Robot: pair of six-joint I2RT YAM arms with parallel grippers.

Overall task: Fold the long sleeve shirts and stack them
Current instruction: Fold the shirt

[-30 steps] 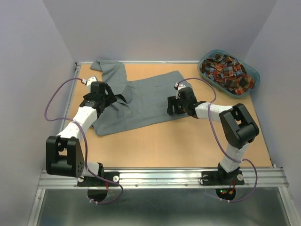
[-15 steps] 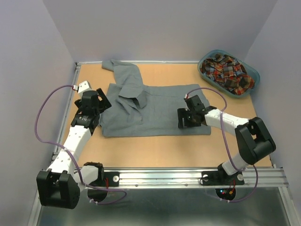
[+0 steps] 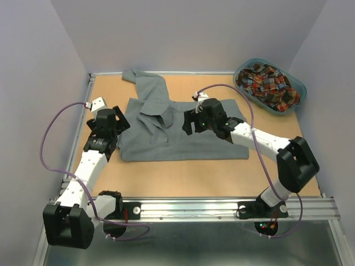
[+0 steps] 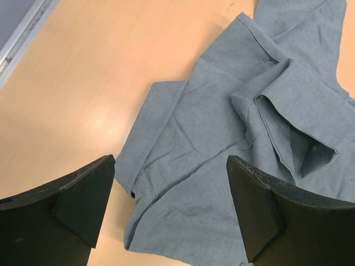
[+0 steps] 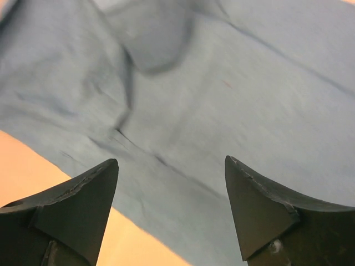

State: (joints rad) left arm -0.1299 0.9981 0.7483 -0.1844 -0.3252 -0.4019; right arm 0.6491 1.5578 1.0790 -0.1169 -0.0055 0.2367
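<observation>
Over grey shirt (image 3: 166, 141) | right claw (image 5: 172, 160) moved leftward, released | left claw (image 4: 170, 160) released

Grey shirt (image 3: 166, 144), apparently red-navy plaid shirt (image 3: 266, 86)

One shirt (image 3: 166, 144) lies spread on the bench (image 3: 194, 174), left of centre, with a sleeve reaching the far edge. The left fingers (image 4: 83, 199) stand at its left edge, and the right fingers (image 5: 77, 205) are over its middle. The other shirt (image 3: 266, 86) lies in the basket (image 3: 303, 87) at the far right corner.
</observation>
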